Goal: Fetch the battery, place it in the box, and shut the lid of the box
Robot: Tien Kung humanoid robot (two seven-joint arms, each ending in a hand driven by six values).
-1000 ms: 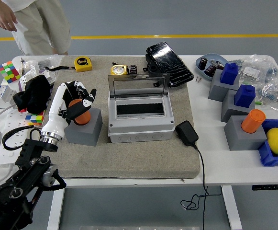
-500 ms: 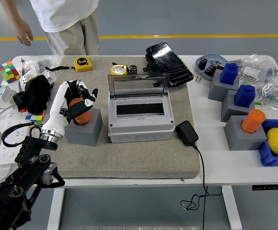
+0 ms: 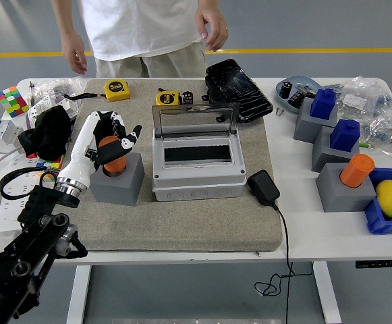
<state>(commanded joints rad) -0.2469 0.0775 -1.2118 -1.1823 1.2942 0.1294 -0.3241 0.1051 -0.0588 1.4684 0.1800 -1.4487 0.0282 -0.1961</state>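
Black-and-white fingers point(image 3: 123, 138) of the left hand point(image 3: 110, 140) are recorded half-curled about the orange battery point(image 3: 114, 162), thumb across its near side, fingertips to its upper right; contact appears made, though a firm pinch cannot be confirmed

Change noted against the two earlier views: the left hand has shifted only slightly, drawn a little closer over the battery, while the battery itself has not been lifted and is found seated as before. The grasp is judged to be settling; the fetch is not yet completed

Directly beneath the fingers: the grey block point(image 3: 117, 179), in whose top the battery is held upright

Just to the right of the fingers: the grey box point(image 3: 196, 169), its lid point(image 3: 195, 121) raised and tilted back, the dark opening exposed and unobstructed. Placement and closing are both judged outstanding

Further right of the box: a black charger point(image 3: 264, 187), its cable trailing off the table's near edge

Beneath all of the above: a tan mat point(image 3: 182, 223) on the white table point(image 3: 303, 223)

Beyond the fingers, at the far side: a person point(image 3: 145, 30) has moved in from the left to stand centred behind the table, hands hanging free and touching nothing

Right hand: not seen
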